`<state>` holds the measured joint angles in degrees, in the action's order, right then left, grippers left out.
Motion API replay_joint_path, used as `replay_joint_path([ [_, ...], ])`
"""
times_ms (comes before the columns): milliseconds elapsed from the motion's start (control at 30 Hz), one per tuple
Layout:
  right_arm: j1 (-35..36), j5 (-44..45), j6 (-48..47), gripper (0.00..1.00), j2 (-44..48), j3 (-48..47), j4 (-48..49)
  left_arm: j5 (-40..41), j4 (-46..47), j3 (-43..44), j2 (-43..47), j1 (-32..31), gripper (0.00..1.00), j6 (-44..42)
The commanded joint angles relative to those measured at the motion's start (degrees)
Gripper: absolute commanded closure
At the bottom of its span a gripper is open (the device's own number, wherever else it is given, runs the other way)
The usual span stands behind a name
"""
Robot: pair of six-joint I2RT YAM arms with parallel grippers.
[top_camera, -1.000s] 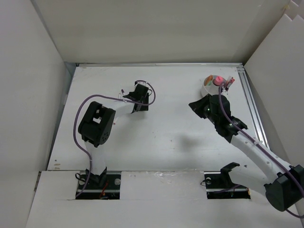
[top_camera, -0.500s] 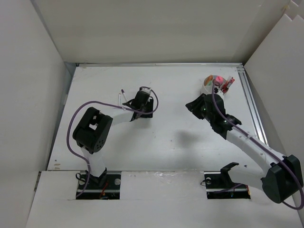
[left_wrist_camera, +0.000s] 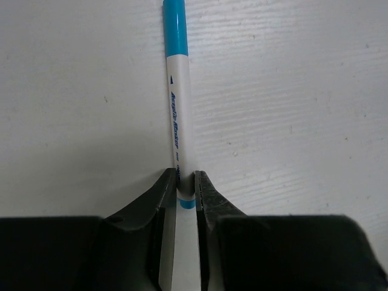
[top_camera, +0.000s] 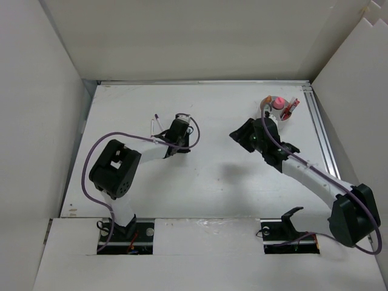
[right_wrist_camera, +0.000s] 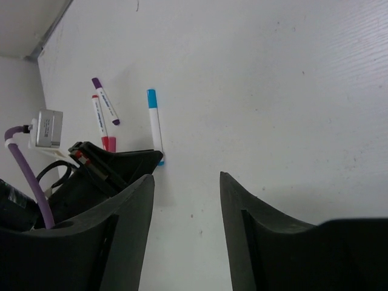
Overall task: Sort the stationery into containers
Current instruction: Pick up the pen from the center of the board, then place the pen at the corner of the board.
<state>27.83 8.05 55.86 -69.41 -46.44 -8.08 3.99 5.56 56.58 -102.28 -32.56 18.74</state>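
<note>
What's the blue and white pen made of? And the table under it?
The pen looks like smooth plastic: glossy white barrel with printed letters, shiny blue cap. The table looks like white-painted wood or board, matte with faint grain lines, though I can't be sure.

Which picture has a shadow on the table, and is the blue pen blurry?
Top external view: a faint, soft grey shadow lies on the table near the right arm. Left wrist view: the blue-capped marker looks sharp, its print visible.

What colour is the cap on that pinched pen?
The pen has a blue cap, clearest in the left wrist view.
</note>
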Motion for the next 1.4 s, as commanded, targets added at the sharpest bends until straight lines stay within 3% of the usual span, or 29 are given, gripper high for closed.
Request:
replay_joint_path([
  [0,0.5,-4.0,-0.7,0.45,-2.4,-2.8,4.1,0.7,-0.4,-3.2,5.4,0.0,0.97,0.2],
  [233,-0.1,-12.0,-1.2,0.40,-8.3,-5.9,7.1,-6.3,6.2,-9.9,16.3,-1.2,1.00,0.2],
  [500,-0.2,-25.9,-1.7,0.21,-15.5,-8.8,13.0,-21.3,16.4,-14.6,19.6,-1.2,1.00,1.7],
  [800,0.4,-25.8,-1.7,0.25,-20.9,-12.6,14.1,-31.5,22.4,-15.2,17.8,-1.2,1.00,3.4],
  [1067,-0.1,-26.4,-0.7,0.49,-26.1,-15.1,14.1,-33.3,23.4,-15.2,17.8,-1.2,1.00,3.4],
  [1100,-0.1,-26.4,-0.7,0.60,-26.1,-15.1,14.1,-33.3,23.4,-15.2,17.8,-1.2,0.99,3.4],
  [1167,-0.1,-26.4,-0.7,0.70,-26.1,-15.1,14.1,-33.3,23.4,-15.2,17.8,-1.2,0.97,3.4],
  [1200,-0.1,-26.4,-0.7,0.83,-26.1,-15.1,14.1,-33.3,23.4,-15.2,17.8,-1.2,0.96,3.4],
  [1367,-0.8,-24.3,-0.1,0.96,-24.6,-14.6,14.1,-31.6,25.3,-15.7,18.5,-1.2,0.58,3.9],
])
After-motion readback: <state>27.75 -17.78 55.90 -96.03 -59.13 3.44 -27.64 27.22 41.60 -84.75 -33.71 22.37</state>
